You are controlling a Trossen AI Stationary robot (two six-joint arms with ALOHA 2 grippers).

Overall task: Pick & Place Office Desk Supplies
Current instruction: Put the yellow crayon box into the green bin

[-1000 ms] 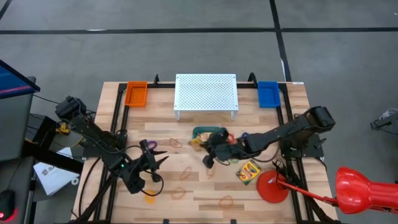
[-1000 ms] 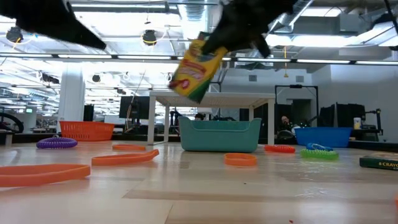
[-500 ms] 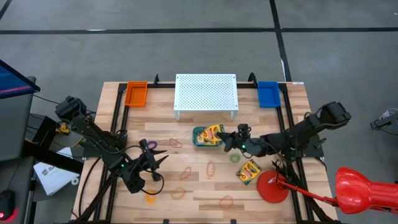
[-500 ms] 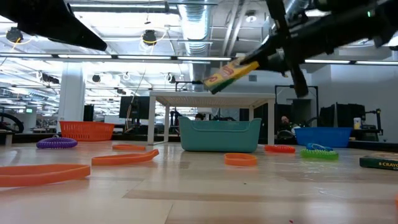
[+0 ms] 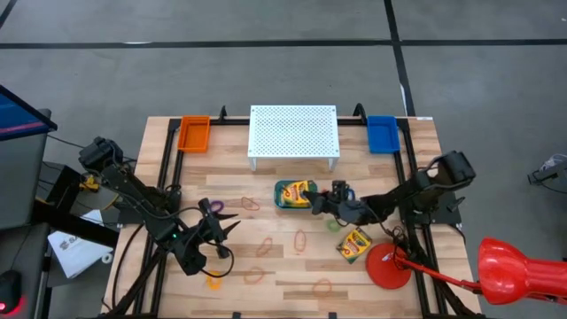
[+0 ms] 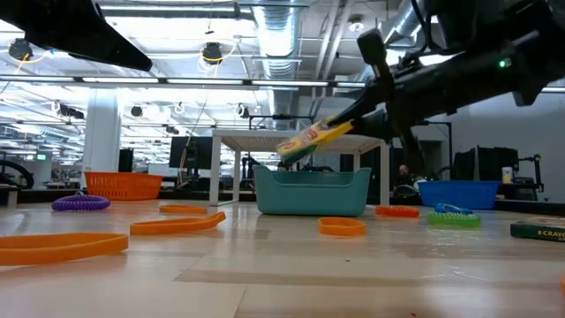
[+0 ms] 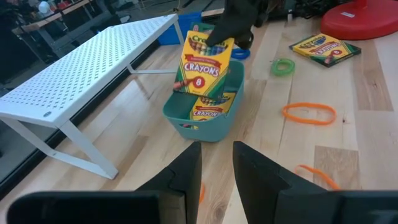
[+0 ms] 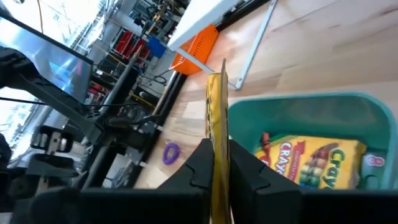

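High view: your right hand (image 5: 321,203) sits at the edge of the teal bin (image 5: 285,200), just in front of the white stand (image 5: 293,131). It is clamped on a crayon box (image 5: 302,188), fingers nearly together on the thin edge. In the low view that box (image 6: 311,139) hangs tilted above the bin (image 6: 311,191), its low end just over the rim. From the left wrist view you see the held box (image 7: 206,62) upright over the bin (image 7: 205,127), with another crayon box (image 7: 208,106) lying inside below it. A third box (image 5: 354,244) lies flat on the surface (image 5: 283,283) beside the red disc (image 5: 387,265).

Your left hand (image 5: 225,227) hovers over the left part of the surface, fingers a narrow gap apart and holding nothing. A purple band (image 5: 210,207) lies just beside it. Orange bands (image 5: 299,239) are scattered across the middle of the surface, and a green band (image 5: 334,225) lies near the right hand.
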